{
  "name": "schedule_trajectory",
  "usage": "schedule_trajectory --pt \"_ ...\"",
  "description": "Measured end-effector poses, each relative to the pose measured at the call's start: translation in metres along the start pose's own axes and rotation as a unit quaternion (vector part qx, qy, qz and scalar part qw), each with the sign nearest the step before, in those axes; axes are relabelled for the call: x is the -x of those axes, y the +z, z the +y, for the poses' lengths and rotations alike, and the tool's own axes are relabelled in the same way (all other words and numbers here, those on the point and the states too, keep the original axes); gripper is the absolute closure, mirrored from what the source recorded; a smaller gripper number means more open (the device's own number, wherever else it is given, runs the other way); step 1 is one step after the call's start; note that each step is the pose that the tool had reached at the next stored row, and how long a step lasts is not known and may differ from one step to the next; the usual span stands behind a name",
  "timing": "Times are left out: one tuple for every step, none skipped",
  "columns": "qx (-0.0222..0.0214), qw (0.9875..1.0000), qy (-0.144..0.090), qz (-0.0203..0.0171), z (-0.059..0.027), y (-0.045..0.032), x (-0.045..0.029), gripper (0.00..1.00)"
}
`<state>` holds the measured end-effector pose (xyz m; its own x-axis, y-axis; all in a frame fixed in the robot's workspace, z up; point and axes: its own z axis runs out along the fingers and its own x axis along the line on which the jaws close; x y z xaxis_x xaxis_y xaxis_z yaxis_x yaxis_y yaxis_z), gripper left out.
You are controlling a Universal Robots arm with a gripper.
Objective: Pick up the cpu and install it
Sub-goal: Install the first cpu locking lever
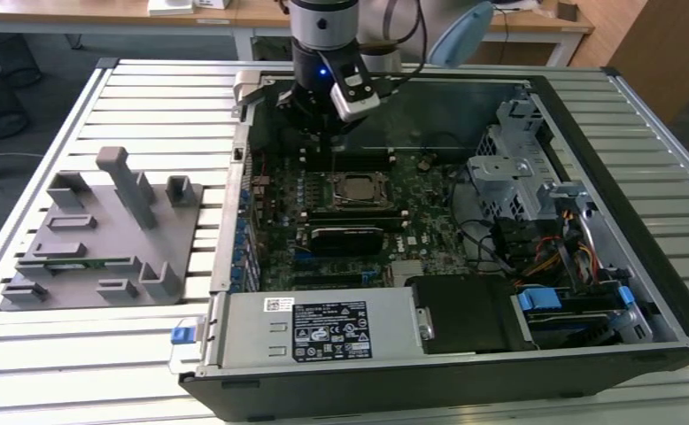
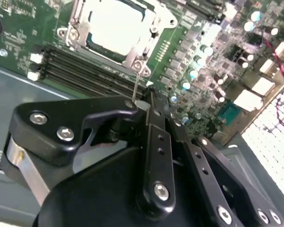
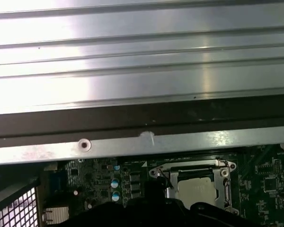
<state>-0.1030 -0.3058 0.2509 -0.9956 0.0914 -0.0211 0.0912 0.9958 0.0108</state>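
cpu (image 2: 117, 26) in socket, just past claw (image 2: 149, 101)

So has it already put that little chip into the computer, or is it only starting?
It looks mostly done. The cpu already sits inside the motherboard socket, its pale top showing in both wrist views. The gripper hovers just beside the socket and carries nothing, so no chip is in hand. The grey tray, at the exterior view's left, lies apart from the arm. Whether the socket is latched, I cannot tell.

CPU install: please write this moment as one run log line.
cpu: seated in socket | gripper: beside socket's thin lever | tray: outside case
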Motion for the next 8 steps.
schedule_trajectory --pt "0.0001 1.0000 0.000 0.0000 0.0001 0.0002 0.0015 0.89" --pt "0.0000 1.0000 0.000 0.0001 0.0003 0.0003 0.0031 0.89" --pt "0.0000 1.0000 0.000 0.0003 0.0004 0.0005 0.0045 0.89" --pt "0.0000 1.0000 0.000 0.0007 0.0006 0.0006 0.0065 0.89" --pt "0.0000 1.0000 0.000 0.0011 0.0008 0.0007 0.0086 0.89" --pt "-0.0001 1.0000 0.000 0.0012 0.0009 0.0009 0.0099 0.89" --pt "-0.0001 1.0000 0.000 0.0013 0.0010 0.0010 0.0108 0.89" --pt "0.0000 1.0000 0.000 0.0012 0.0010 0.0011 0.0114 0.89"
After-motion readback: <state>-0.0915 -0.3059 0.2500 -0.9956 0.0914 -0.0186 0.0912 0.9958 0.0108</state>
